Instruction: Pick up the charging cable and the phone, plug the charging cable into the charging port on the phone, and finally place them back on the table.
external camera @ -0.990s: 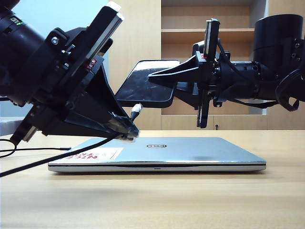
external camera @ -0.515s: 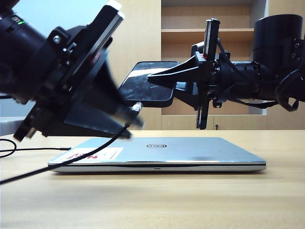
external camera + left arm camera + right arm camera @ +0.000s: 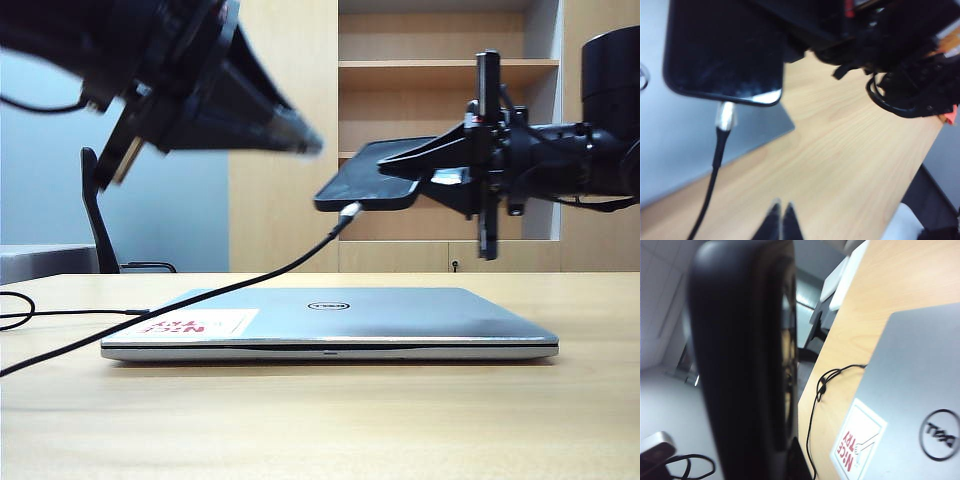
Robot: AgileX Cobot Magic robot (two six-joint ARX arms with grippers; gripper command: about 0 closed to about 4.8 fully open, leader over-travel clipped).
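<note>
The black phone (image 3: 365, 180) hangs in the air above the laptop, with my right gripper (image 3: 392, 176) shut on it from the right. The charging cable's silver plug (image 3: 348, 212) sits in the charging port on the phone's lower short edge. Its black cord (image 3: 190, 300) slopes down to the left onto the table (image 3: 320, 410). My left gripper (image 3: 308, 146) is up at the left, shut and empty, clear of the cord. The left wrist view shows the phone (image 3: 722, 50), the plug (image 3: 726, 116) in it, and my left gripper (image 3: 781, 207) well away from them. The phone (image 3: 740, 355) fills the right wrist view edge-on.
A closed silver Dell laptop (image 3: 330, 320) with a red-lettered sticker (image 3: 195, 323) lies on the table under both grippers. More black cord (image 3: 815, 405) is coiled on the table beside it. A wooden shelf cabinet (image 3: 440, 70) stands behind, and a black office chair at the left.
My left gripper let go of the plug, shut again and rose up. The plug now sits in the phone. My right gripper moved right and slightly up with the phone.
</note>
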